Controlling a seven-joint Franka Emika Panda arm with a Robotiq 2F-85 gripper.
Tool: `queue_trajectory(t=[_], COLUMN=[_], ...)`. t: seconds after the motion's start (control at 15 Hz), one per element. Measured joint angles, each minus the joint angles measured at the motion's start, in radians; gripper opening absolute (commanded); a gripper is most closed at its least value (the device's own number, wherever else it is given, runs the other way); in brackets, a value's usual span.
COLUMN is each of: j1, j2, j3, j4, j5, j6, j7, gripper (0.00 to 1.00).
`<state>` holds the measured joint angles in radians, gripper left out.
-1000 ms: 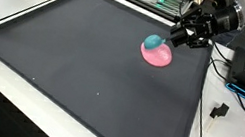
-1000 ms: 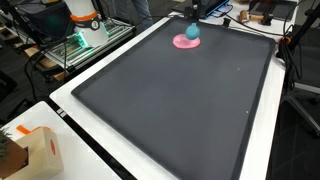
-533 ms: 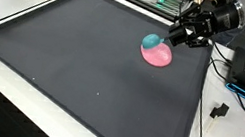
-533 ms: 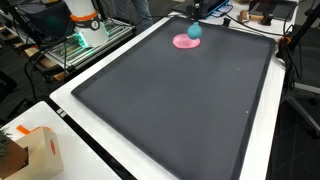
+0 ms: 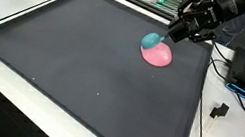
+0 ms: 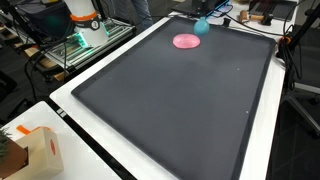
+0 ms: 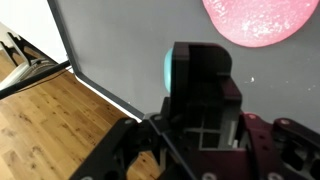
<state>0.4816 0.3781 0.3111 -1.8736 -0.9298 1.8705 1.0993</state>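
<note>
One black gripper (image 5: 173, 33) pinches a small teal rounded object (image 5: 152, 40) over the far right part of a large dark grey mat (image 5: 72, 65).

The arm (image 5: 219, 8) reaches in from beyond the far right corner of the mat and slopes down and left, with the wrist angled towards the surface. The fingers close on the teal object, which sits at their tips well above and to one side of a flat pink round disc (image 5: 157, 54) lying on the mat. In an exterior view the teal object (image 6: 202, 26) is apart from the disc (image 6: 186, 41), just right of and beyond it. In the wrist view the teal object (image 7: 169, 68) peeks out left of the gripper body, with the disc (image 7: 258, 20) at the upper right.
</note>
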Motion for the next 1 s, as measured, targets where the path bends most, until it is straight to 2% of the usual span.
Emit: queue_trajectory(t=[0.53,1.0], j1=[-0.085,-0.157], j2=[-0.136,-0.285], j3=[-0.001,-0.019], j4=[-0.056,-0.157], j5=[0.242,0.553], j6=[0.109,0.252], j7=[-0.217,-0.503], gripper=[0.26,0.26])
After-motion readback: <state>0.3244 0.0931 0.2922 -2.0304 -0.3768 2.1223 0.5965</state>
